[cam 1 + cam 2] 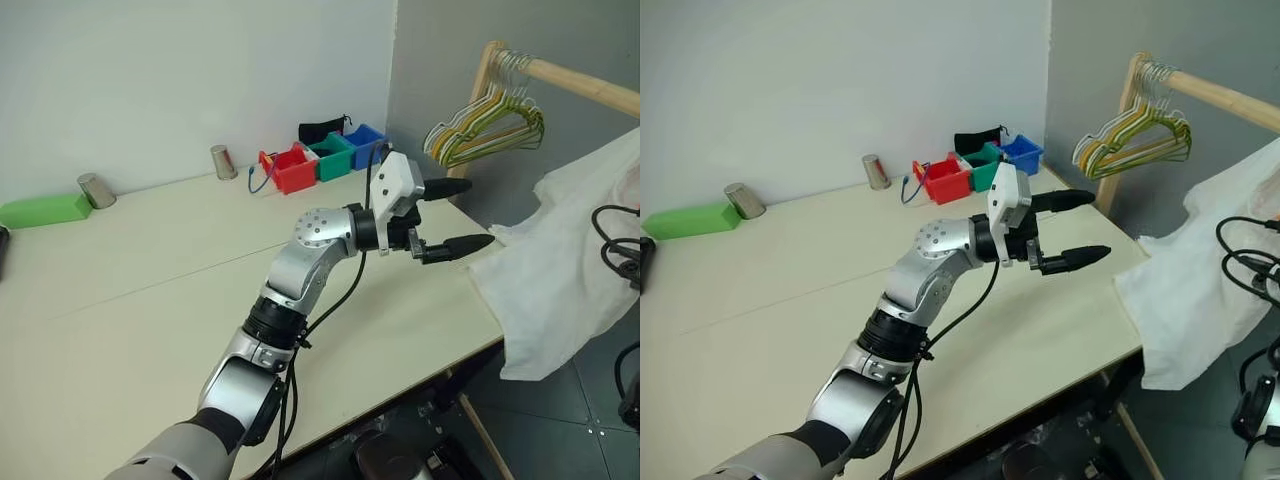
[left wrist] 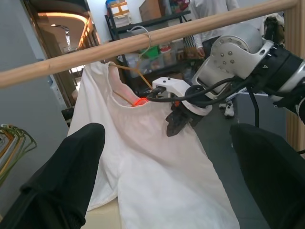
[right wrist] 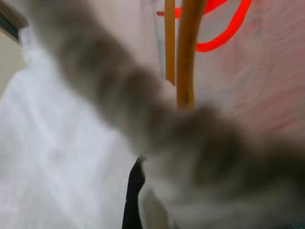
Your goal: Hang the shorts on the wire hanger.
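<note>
We find the shorts (image 2: 157, 162) draped from the wooden rail (image 2: 143, 40) at the right of the scene, their lower cloth spilling down past the right end of the surface (image 1: 150, 300). The wire hanger (image 2: 133, 78) is hooked over that rail, its gold wire running down into the top of the fabric. Our right gripper (image 2: 178, 121) sits at that spot with fingers pressed together; the right wrist view shows gold wire and white cloth right against them, though we cannot tell whether they pinch wire, cloth or both. Our left gripper (image 1: 455, 215) hovers above the right end of the surface, pointing right toward the garment, fingers spread wide and holding nothing. The shorts lie to the right of those spread fingers and apart from them, hanging with their long axis running downward from the rail. We judge the right arm much the nearer to hanger and waistband; the left would have to travel right to reach the cloth. Thicker coloured hangers (image 1: 485, 125) bunch at the rail's far end, well apart from the wire one.
</note>
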`<action>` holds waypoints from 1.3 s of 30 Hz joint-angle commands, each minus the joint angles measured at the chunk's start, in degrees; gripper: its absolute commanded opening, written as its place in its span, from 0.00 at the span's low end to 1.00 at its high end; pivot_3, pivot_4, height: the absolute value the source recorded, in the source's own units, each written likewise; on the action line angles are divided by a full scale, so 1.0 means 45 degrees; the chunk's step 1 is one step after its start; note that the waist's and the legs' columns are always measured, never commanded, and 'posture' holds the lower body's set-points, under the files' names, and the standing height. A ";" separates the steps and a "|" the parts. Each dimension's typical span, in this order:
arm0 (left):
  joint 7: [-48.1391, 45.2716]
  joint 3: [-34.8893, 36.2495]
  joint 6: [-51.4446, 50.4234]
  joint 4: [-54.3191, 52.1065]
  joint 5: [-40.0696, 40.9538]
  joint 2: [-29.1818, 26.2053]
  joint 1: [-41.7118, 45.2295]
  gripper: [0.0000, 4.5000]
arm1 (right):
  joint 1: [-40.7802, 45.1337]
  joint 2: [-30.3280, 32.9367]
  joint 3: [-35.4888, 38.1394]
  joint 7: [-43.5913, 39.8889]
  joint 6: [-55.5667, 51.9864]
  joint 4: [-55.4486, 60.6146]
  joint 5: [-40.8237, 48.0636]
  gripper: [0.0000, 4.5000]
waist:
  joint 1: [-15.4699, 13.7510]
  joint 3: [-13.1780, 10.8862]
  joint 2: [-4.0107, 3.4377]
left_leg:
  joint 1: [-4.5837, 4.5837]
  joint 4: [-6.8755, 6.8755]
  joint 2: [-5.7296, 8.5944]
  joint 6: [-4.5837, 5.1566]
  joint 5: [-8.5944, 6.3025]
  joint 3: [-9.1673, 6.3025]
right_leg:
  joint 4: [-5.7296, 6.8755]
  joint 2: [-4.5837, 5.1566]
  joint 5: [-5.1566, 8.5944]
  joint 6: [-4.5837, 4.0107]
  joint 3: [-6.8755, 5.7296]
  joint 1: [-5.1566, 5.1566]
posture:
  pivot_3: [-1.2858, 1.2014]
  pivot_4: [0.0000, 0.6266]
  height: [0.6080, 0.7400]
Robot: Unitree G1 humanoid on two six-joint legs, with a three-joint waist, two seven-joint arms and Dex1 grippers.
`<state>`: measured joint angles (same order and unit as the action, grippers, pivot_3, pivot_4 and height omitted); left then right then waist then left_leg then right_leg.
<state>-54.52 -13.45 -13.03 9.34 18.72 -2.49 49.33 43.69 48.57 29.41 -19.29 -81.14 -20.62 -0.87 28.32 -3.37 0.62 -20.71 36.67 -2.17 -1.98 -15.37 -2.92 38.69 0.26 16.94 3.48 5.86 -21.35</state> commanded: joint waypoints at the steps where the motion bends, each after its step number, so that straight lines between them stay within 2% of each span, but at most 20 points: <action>1: 0.0030 0.0170 0.0295 -0.0010 -0.0046 -0.0001 0.0444 1.00 | 0.1075 0.0604 -0.0145 0.0179 0.1091 -0.1231 0.0355 0.00 | -0.0007 -0.0001 -0.0002 | -0.0001 0.0001 0.0000 0.0000 0.0000 0.0000 | -0.0001 0.0000 0.0000 0.0000 0.0001 0.0000 | 0.35 0.00 1.00; 9: 0.0034 0.0235 0.0394 0.0149 -0.0142 -0.0088 0.0574 1.00 | 0.1952 0.0461 0.0075 0.0655 0.1361 -0.3489 0.0950 0.00 | -0.0107 0.0000 -0.0003 | 0.0006 0.0001 0.0007 -0.0002 0.0001 0.0005 | -0.0010 0.0009 0.0001 0.0004 0.0004 0.0014 | 0.36 0.00 1.00; 13: 0.0020 0.0278 0.0342 -0.0001 -0.0192 -0.0325 0.0483 1.00 | 0.2047 0.0157 0.0375 0.1095 0.1181 -0.3617 0.1313 0.00 | -0.0218 0.0000 -0.0003 | 0.0006 0.0008 0.0010 -0.0003 0.0001 0.0006 | -0.0012 0.0012 -0.0002 0.0010 0.0007 0.0020 | 0.36 0.00 1.00; 25: 0.0055 0.0293 0.0523 0.0300 -0.0244 -0.0357 0.0685 1.00 | 0.1568 0.0371 -0.0485 0.1579 0.1756 -0.2760 0.1393 0.62 | -0.0403 0.0001 -0.0005 | 0.0006 0.0013 0.0040 -0.0003 0.0002 0.0000 | -0.0011 0.0036 0.0002 0.0027 0.0011 0.0030 | 0.37 0.00 1.00; 30: -0.0018 0.0361 0.0560 0.0329 -0.0202 -0.0460 0.0665 1.00 | 0.0626 0.0654 -0.1563 0.1587 0.1656 -0.0483 0.1155 0.88 | -0.0417 0.0003 -0.0010 | 0.0005 0.0014 0.0058 -0.0003 0.0002 -0.0006 | -0.0007 0.0051 0.0014 0.0048 0.0013 0.0029 | 0.37 0.00 1.00; 32: -0.0047 0.0394 0.0571 0.0372 -0.0189 -0.0522 0.0685 1.00 | -0.0191 0.0927 -0.2081 0.1807 0.1617 0.1365 0.0796 0.99 | -0.0419 0.0003 -0.0010 | 0.0005 0.0017 0.0064 -0.0004 0.0002 -0.0006 | -0.0007 0.0056 0.0014 0.0052 0.0017 0.0030 | 0.36 0.00 1.00; 35: -0.0150 0.0505 0.0663 0.0558 -0.0163 -0.0663 0.0775 1.00 | -0.0924 0.0749 -0.2281 0.1993 0.0324 0.4332 0.0751 1.00 | -0.0478 0.0007 -0.0018 | 0.0003 0.0018 0.0072 -0.0004 0.0002 -0.0015 | -0.0004 0.0063 0.0017 0.0062 0.0016 0.0025 | 0.36 0.00 1.00; 39: -0.0241 0.0577 0.0852 0.0867 -0.0181 -0.0778 0.0850 1.00 | -0.1153 0.0593 -0.2391 0.2001 -0.0777 0.6347 0.0847 1.00 | -0.0480 0.0007 -0.0018 | 0.0002 0.0027 0.0076 -0.0004 0.0002 -0.0019 | -0.0002 0.0065 0.0015 0.0066 0.0018 0.0026 | 0.36 0.00 1.00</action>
<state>-55.38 -12.61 -10.59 13.26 17.63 -5.47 51.67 38.43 50.73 18.85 -10.82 -82.13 1.85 3.36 26.16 -3.34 0.54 -20.72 36.80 -1.82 -2.00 -15.36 -3.03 38.68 0.55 17.01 3.78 5.93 -21.23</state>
